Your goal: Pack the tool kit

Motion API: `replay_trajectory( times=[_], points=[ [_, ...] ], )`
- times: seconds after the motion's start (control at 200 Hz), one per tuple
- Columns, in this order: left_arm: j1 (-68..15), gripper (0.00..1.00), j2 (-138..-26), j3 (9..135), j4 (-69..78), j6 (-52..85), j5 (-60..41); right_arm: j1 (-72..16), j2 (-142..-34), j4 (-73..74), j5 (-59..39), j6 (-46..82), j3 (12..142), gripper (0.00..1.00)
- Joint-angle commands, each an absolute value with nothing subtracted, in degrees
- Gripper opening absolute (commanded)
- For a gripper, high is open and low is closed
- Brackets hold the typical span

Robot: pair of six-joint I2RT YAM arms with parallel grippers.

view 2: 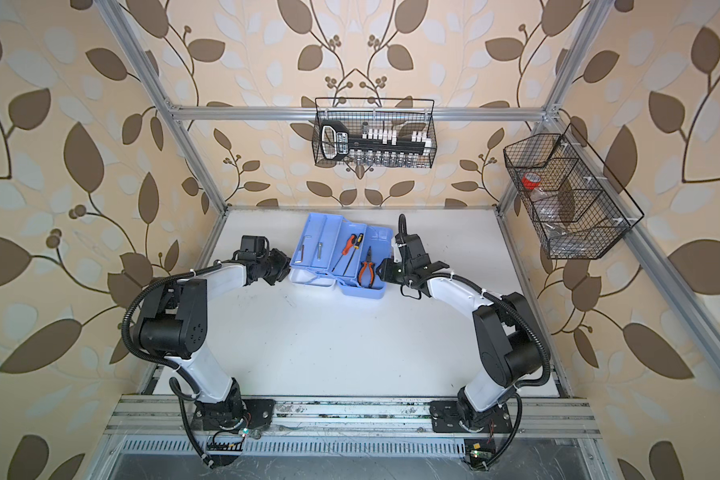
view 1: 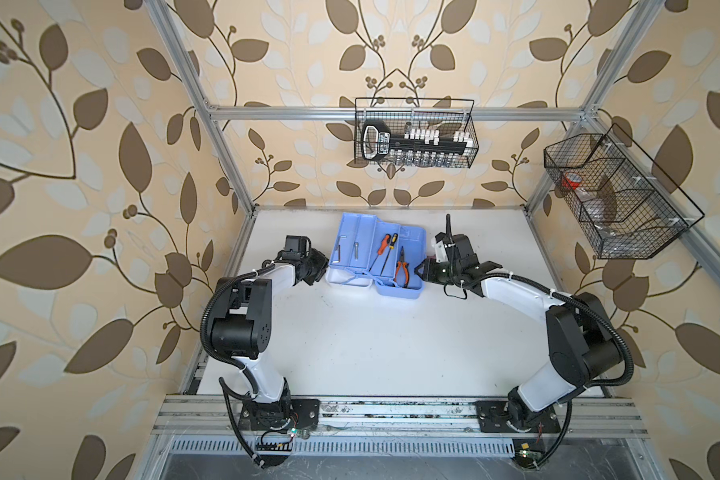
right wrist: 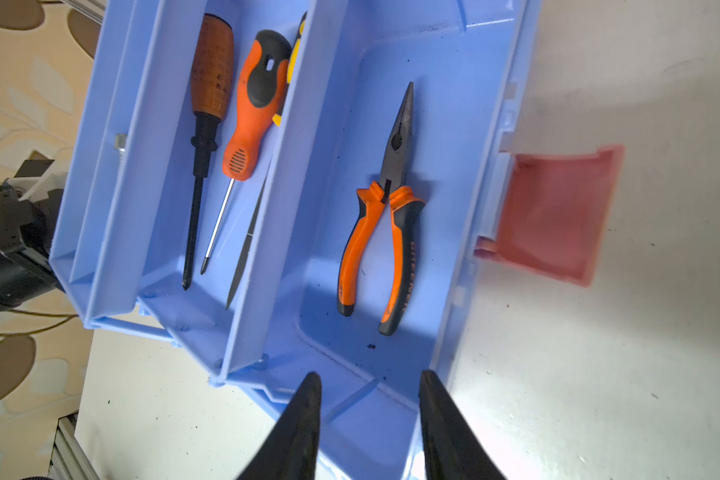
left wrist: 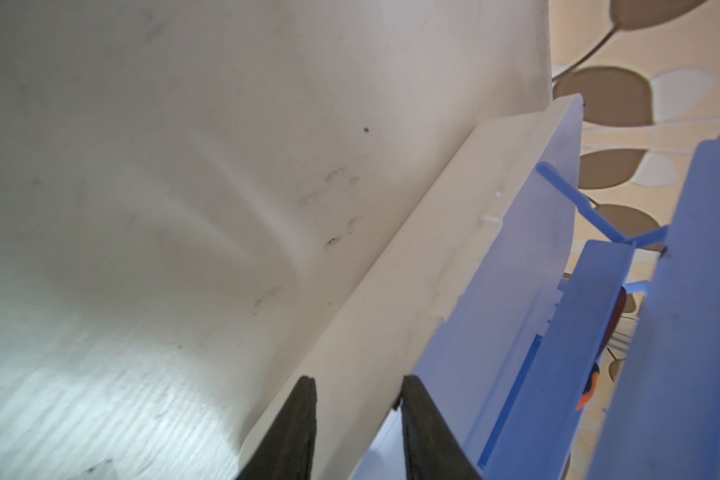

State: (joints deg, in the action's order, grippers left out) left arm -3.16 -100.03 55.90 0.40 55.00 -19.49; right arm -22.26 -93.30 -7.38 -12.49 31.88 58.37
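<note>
Risk is lying in the white lid (left wrist: 391,316): my left claw (left wrist: 358,380) is straddling its wall, fingers apart, pinch uncertain, so it may be slipping out. My right claw (right wrist: 371,376) is hovering spread at the open tool kit (view 1: 412,237) mid-table, pliers (right wrist: 385,232) inside.

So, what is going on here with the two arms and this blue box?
The robot is packing a tool kit, which lies open on the table with its trays fanned out. The pliers and screwdrivers are already in the trays. The left end effector straddles the edge of the white lid, and the right end effector is at the end of the blue base. Whether either grips is unclear.
</note>
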Motion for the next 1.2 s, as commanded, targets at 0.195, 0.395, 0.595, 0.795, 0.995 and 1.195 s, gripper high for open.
replay_trajectory(
  times=[0.195,0.395,0.595,0.795,0.995,1.195],
  points=[
    [-6.87,0.36,-97.49,52.45,-6.44,50.19,-16.03,-18.60,-92.70,-8.79,-13.76,31.17,57.42,0.41],
    [-6.95,0.44,-94.22,51.66,-7.66,48.12,-15.03,-16.29,-91.63,-9.72,-14.41,30.12,56.68,0.41],
    [-8.61,0.54,-88.28,49.76,-8.81,44.48,-13.50,-14.94,-92.00,-11.12,-15.11,29.03,57.41,0.42],
    [-11.34,0.54,-87.74,47.90,-4.72,41.74,-12.41,-14.40,-92.10,-10.94,-16.17,29.27,57.32,0.43],
    [-11.51,0.52,-91.35,49.46,-4.08,41.00,-9.55,-13.90,-92.24,-10.42,-17.23,29.44,57.40,0.44],
    [-13.28,0.50,-92.85,50.80,-4.65,40.30,-6.41,-13.57,-92.96,-9.63,-17.80,29.72,57.22,0.44]
  ],
)
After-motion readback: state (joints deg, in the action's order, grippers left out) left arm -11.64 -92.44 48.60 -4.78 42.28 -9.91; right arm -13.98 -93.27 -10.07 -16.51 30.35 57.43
